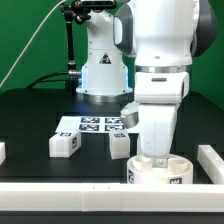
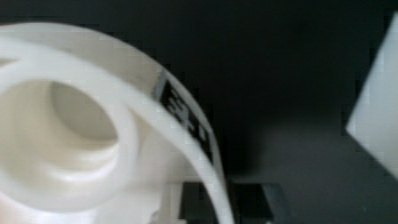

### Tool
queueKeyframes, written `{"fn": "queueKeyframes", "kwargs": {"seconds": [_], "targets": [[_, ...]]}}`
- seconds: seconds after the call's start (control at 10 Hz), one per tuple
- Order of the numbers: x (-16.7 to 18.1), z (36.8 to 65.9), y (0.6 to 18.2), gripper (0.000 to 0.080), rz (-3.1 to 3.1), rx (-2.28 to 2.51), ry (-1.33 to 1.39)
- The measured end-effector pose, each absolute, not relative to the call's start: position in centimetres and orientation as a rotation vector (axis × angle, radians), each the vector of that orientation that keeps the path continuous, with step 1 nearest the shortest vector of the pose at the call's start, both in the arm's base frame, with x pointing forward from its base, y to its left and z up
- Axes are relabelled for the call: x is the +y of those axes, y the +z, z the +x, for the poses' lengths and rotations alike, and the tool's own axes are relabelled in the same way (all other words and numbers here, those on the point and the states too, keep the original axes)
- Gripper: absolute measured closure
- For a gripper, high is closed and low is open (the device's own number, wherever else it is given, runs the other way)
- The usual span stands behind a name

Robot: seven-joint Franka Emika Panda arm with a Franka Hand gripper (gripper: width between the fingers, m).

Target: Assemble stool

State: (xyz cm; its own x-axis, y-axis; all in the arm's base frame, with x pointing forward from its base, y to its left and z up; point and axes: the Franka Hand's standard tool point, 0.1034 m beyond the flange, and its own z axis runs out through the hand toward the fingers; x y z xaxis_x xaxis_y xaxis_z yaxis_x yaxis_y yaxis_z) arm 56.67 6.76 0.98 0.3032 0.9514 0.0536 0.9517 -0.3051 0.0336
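The round white stool seat point(image 1: 160, 172) stands on the black table near the front rail, toward the exterior view's right. My gripper point(image 1: 160, 157) reaches straight down onto it. In the wrist view the seat point(image 2: 71, 110) fills the left half of the picture, with a black-and-white tag point(image 2: 185, 110) on its outer side. Its thin rim wall runs between my two dark finger pads point(image 2: 258, 200), so the gripper point(image 2: 217, 200) is shut on the wall. Two blocky white legs point(image 1: 65, 145) point(image 1: 120, 143) lie on the table to the exterior view's left of the seat.
The marker board point(image 1: 95, 124) lies flat behind the legs, in front of the arm's base point(image 1: 103, 75). White border rails run along the front point(image 1: 60, 195) and the right side point(image 1: 210, 160). A blurred white piece point(image 2: 377, 110) shows beside the seat in the wrist view.
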Motion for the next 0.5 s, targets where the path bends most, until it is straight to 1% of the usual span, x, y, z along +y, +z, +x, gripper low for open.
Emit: {"fn": "queueKeyframes", "kwargs": {"seconds": [0.1, 0.5], "targets": [[7.8, 57.0, 1.0, 0.0770, -2.514, -1.866, -0.093], [9.5, 57.6, 1.0, 0.0770, -2.494, -1.889, -0.106]]}}
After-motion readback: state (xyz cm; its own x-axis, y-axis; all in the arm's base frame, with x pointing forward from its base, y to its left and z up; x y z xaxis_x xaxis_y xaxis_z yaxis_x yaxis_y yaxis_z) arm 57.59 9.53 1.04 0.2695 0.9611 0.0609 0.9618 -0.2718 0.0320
